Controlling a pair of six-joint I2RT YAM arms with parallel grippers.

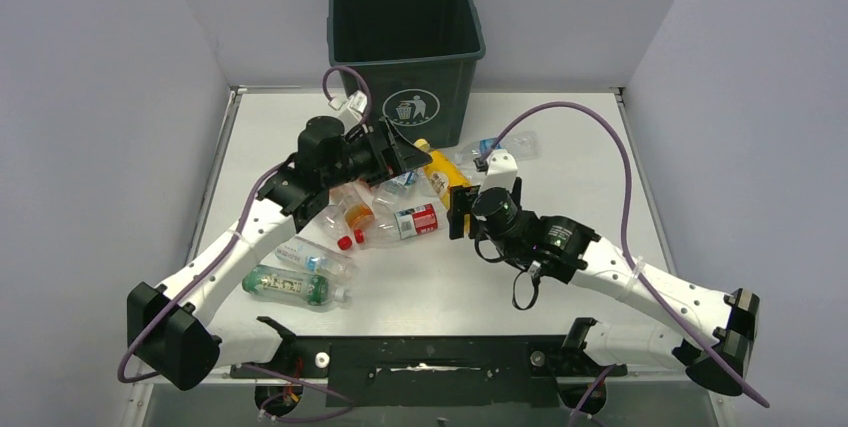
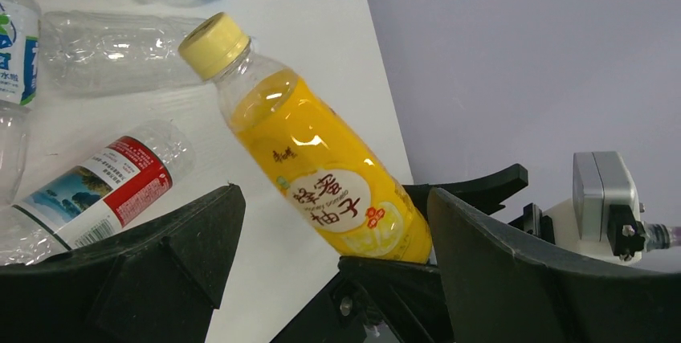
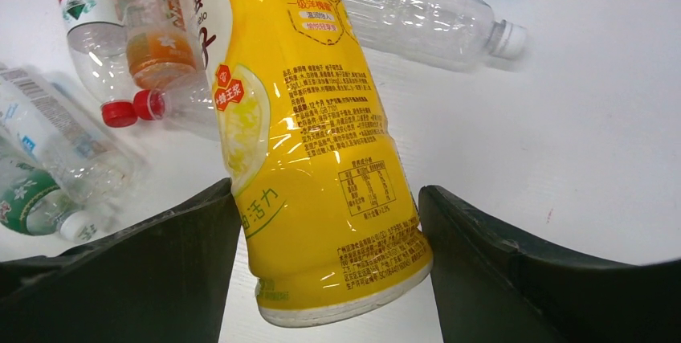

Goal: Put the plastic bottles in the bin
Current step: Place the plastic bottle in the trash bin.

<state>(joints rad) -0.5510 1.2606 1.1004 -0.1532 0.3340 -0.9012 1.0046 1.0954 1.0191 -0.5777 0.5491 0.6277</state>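
Observation:
The dark green bin point(image 1: 405, 37) stands at the back of the table. A yellow juice bottle point(image 1: 442, 173) with a yellow cap is held slanted in the air just in front of it. My right gripper point(image 1: 460, 209) is shut on the bottle's base point(image 3: 321, 222), with both fingers against its sides. My left gripper point(image 1: 405, 152) is open beside the bottle's cap end. In the left wrist view the bottle point(image 2: 321, 166) leans toward the right finger of the left gripper point(image 2: 333, 194) without being pinched. Several other plastic bottles lie on the table, among them a red-labelled one point(image 1: 415, 220) and an orange-labelled one point(image 1: 357, 217).
A green-labelled bottle point(image 1: 285, 285) and a clear one point(image 1: 315, 259) lie near the left arm. A blue-labelled bottle point(image 1: 505, 147) rests to the right of the bin. Grey walls close in the white table point(image 1: 560, 137) on three sides. Purple cables arc over both arms.

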